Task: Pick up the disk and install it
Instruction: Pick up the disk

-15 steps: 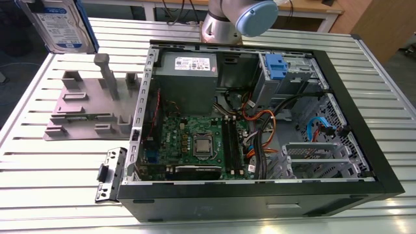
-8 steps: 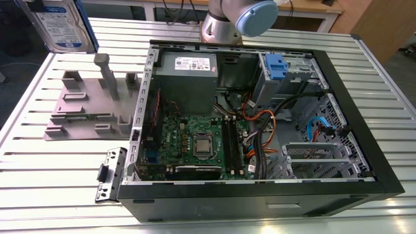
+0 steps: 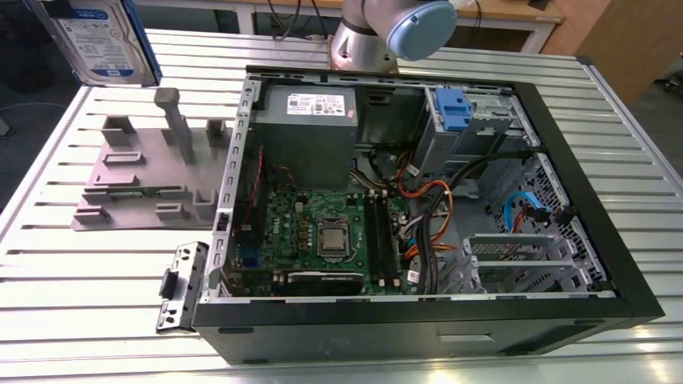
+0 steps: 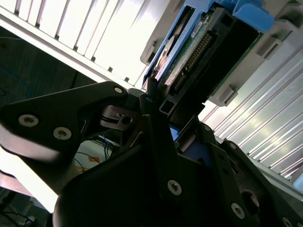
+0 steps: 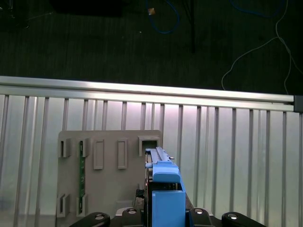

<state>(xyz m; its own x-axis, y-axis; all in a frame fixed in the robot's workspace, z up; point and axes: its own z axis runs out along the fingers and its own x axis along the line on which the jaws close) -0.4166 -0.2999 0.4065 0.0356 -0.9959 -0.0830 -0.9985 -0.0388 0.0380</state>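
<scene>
The disk [image 3: 94, 40] hangs in the air at the far left of the exterior view. It is above and beyond the grey plastic stand [image 3: 139, 176] and well apart from the open computer case [image 3: 577, 160] on the slatted bench [image 3: 85, 320]. The jaws are closed on it. In the second wrist view the black fingers [image 4: 94, 109] clamp the drive near the end where its green circuit board [image 4: 182, 66] and connector row are bare. In the first wrist view the blue bracket [image 5: 165, 198] sits between the jaws, with the stand directly below.

The drive looks rigid and dense for its size, a metal slab that will not give under pressure. Its smooth faces could slip in a light grip, so a firm hold seems to be called for. The exposed board and connector pins are the fragile parts, and a knock or pinch there could do damage. The plastic bracket along the edges probably flexes and looks a poor place to bear load. The best hold appears to be across the metal body, clear of the pins.

The arm [image 3: 389, 32] stands at the far edge of the case, where a bay with a blue fitting [image 3: 453, 108] sits at the far right.
</scene>
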